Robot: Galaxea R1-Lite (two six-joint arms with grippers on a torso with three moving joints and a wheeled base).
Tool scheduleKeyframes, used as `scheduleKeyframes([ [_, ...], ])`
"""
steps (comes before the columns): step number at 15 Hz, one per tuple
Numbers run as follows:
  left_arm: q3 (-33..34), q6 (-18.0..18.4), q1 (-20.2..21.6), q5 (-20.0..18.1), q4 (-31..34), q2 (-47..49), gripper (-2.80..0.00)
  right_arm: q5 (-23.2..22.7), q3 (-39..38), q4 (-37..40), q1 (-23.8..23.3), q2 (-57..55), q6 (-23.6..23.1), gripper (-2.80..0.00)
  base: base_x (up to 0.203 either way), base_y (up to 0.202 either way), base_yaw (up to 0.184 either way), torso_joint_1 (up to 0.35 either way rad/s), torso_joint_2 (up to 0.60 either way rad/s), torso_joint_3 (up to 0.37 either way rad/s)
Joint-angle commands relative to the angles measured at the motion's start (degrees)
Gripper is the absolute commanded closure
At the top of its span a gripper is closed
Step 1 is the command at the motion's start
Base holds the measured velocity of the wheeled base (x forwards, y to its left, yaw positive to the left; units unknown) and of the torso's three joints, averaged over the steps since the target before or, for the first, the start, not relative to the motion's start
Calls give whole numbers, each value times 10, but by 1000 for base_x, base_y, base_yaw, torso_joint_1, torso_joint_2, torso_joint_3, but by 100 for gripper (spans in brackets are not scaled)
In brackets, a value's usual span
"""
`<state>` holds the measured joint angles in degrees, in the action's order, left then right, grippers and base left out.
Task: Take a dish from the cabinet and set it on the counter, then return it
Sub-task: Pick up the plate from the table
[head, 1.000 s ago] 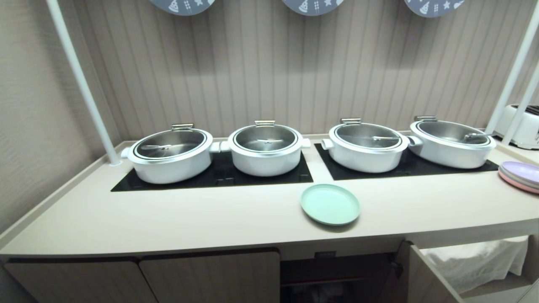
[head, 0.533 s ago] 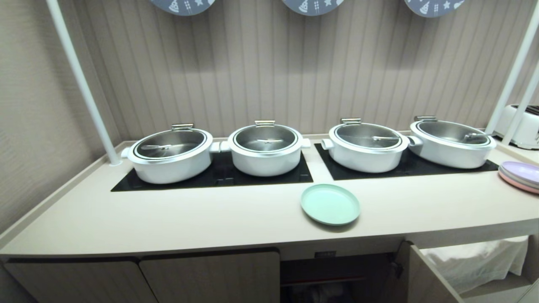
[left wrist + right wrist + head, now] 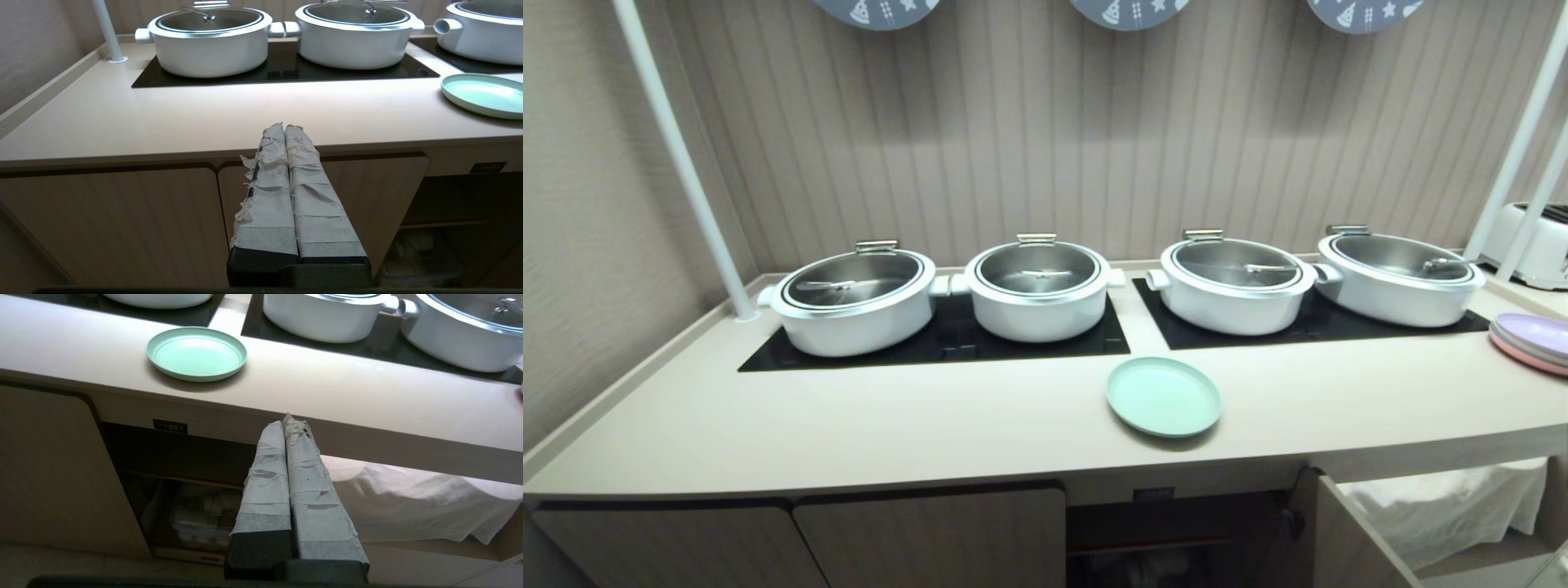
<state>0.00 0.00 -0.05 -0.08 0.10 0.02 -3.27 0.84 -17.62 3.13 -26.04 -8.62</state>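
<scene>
Head view shows me the dish [image 3: 1164, 396] lying flat on the counter [image 3: 849, 433], close to the front edge, at about 6 o'clock from the gap between the two hobs [image 3: 939, 339] and just in front of the third pot [image 3: 1232, 284]. I judge it light and stiff, probably plastic, so not very fragile, but smooth and slippery; the low raised rim is the only place to pinch, and I would take it at the 6 o'clock side, nearest the counter edge, with one finger going under the lip. Both grippers hang below counter level, in front of the cupboards: the left gripper [image 3: 284, 127] has its taped fingers pressed together and holds nothing, and the right gripper [image 3: 290, 419] is the same, fingers together, empty. The cabinet [image 3: 184, 486] stands open under the dish, with its small label [image 3: 170, 426] above the opening, but the inside is dark; I see only some pale containers low down and cannot tell where the shelf has free place. A white cloth [image 3: 408, 498] covers the space beside it. Neither arm appears in the head view.
</scene>
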Motion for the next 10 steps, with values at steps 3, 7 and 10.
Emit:
scheduleKeyframes([
  [3, 0, 0, 0, 0, 0, 0, 0, -1, 34, -42, 35, -145, 0, 0, 0, 0, 0, 0, 0, 0],
  [7, 0, 0, 0, 0, 0, 0, 0, -1, 102, -64, 46, -255, 2, 0, 0, 0, 0, 0, 0, 0],
  [10, 0, 0, 0, 0, 0, 0, 0, -2, 154, -66, 61, -324, 4, 0, 0, 0, 0, 0, 0, 0],
])
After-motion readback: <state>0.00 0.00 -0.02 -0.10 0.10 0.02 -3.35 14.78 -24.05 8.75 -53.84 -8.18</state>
